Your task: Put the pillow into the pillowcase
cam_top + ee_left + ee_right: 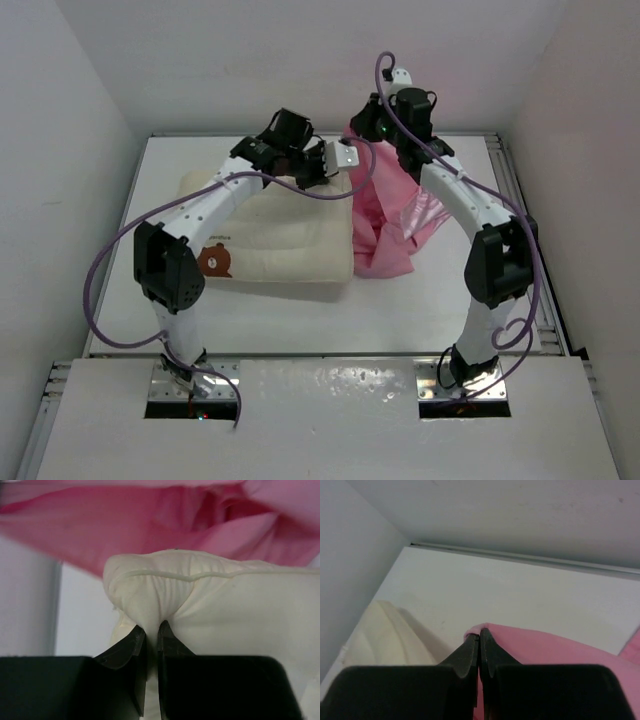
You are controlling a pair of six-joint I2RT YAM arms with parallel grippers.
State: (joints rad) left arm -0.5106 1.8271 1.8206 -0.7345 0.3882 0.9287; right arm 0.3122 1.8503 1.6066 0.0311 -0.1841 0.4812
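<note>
The cream pillow (275, 235) with a brown bear face is on the left half of the table, its far right corner lifted. My left gripper (340, 158) is shut on the pillow's far right corner (150, 600), pinching a fold of it between the jaws. The pink satin pillowcase (385, 215) hangs bunched at the back centre, held up by my right gripper (372, 125), which is shut on its top edge (485, 627). In the left wrist view the pillowcase (150, 530) spreads just beyond the pillow corner. The pillow also shows in the right wrist view (385, 635), low and left.
The white table (300, 310) has a raised rim and white walls close behind and at both sides. A metal rail (510, 180) runs along the right edge. The purple cables (110, 260) loop off both arms.
</note>
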